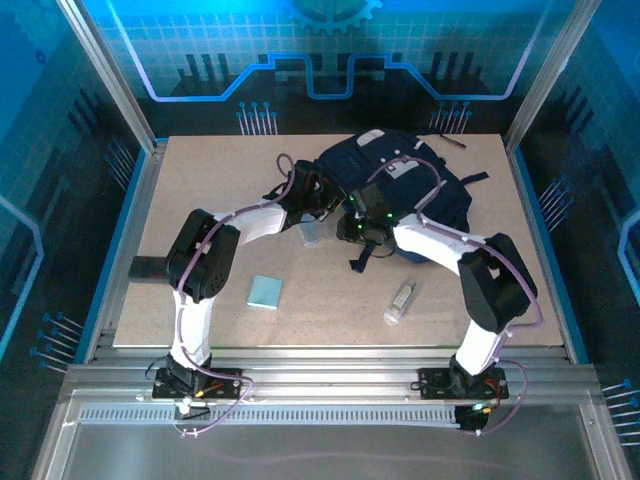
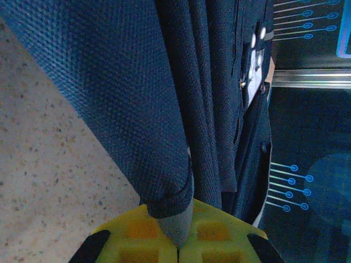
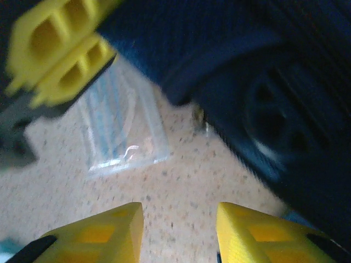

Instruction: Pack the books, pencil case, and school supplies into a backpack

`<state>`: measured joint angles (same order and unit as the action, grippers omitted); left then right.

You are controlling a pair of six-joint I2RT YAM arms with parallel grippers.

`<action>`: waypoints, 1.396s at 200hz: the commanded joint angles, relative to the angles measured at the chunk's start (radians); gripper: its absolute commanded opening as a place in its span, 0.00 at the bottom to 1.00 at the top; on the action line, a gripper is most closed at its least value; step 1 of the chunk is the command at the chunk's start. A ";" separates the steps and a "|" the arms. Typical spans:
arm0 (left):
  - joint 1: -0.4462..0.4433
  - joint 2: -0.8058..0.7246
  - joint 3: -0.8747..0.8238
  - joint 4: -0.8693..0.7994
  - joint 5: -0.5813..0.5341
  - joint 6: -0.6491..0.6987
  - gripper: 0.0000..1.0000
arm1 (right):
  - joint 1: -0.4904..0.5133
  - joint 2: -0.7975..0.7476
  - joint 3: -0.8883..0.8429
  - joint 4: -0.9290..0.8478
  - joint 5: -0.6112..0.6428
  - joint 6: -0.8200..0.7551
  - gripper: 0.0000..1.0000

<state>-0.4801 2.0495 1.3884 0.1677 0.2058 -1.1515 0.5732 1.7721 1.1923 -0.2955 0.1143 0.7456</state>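
The dark navy backpack (image 1: 410, 180) lies at the back centre of the table. My left gripper (image 1: 326, 203) is shut on a fold of the backpack's fabric edge (image 2: 167, 200), pinched between its yellow fingers (image 2: 131, 235). My right gripper (image 1: 366, 228) hangs open just in front of the backpack (image 3: 263, 82), fingers (image 3: 109, 230) apart over bare table. The clear packet with a pale blue face mask in it lies flat between the two grippers, and in the right wrist view the packet is just ahead. A pale teal pad (image 1: 265, 292) and a clear-white tube (image 1: 400, 301) lie nearer the front. The books are hidden.
A dark strap (image 1: 365, 258) trails from the backpack toward the front. A thin black item (image 1: 448, 140) lies at the back right edge. Metal frame posts and blue-lit panels enclose the table (image 1: 180, 180).
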 commanded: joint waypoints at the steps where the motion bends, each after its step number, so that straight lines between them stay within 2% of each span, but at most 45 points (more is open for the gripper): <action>1: -0.021 -0.098 -0.012 0.090 0.051 -0.026 0.00 | 0.020 0.049 0.060 -0.011 0.185 0.060 0.43; 59: -0.043 -0.143 -0.046 0.103 0.068 -0.042 0.00 | 0.079 0.129 0.164 -0.069 0.535 0.049 0.45; 95: -0.058 -0.153 -0.061 0.105 0.078 -0.051 0.00 | 0.090 0.151 0.183 -0.053 0.634 0.062 0.35; 119: -0.059 -0.155 -0.071 0.116 0.088 -0.067 0.00 | 0.084 0.138 0.151 0.023 0.649 0.033 0.31; 164: -0.065 -0.154 -0.086 0.117 0.092 -0.075 0.00 | 0.068 0.095 0.098 0.162 0.586 0.000 0.22; 180: -0.065 -0.151 -0.099 0.128 0.090 -0.084 0.00 | 0.058 0.075 0.060 0.232 0.551 -0.018 0.13; 194: -0.065 -0.143 -0.100 0.133 0.090 -0.086 0.00 | 0.041 0.062 0.046 0.243 0.515 -0.020 0.00; 215: -0.057 -0.127 -0.089 0.133 0.087 -0.076 0.00 | 0.014 0.028 0.009 0.245 0.437 -0.039 0.00; 236: -0.038 -0.102 -0.070 0.130 0.078 -0.056 0.00 | -0.021 -0.029 -0.044 0.239 0.308 -0.078 0.00; 264: -0.007 -0.065 -0.034 0.112 0.071 -0.022 0.00 | -0.076 -0.074 -0.053 0.087 0.102 -0.110 0.00; 279: 0.007 -0.053 -0.022 0.115 0.073 -0.015 0.00 | -0.088 -0.087 -0.059 -0.001 0.035 -0.133 0.00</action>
<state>-0.4984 1.9865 1.3106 0.2680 0.2123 -1.2087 0.5396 1.7393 1.1404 -0.1902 0.2813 0.6678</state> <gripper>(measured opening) 0.057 0.067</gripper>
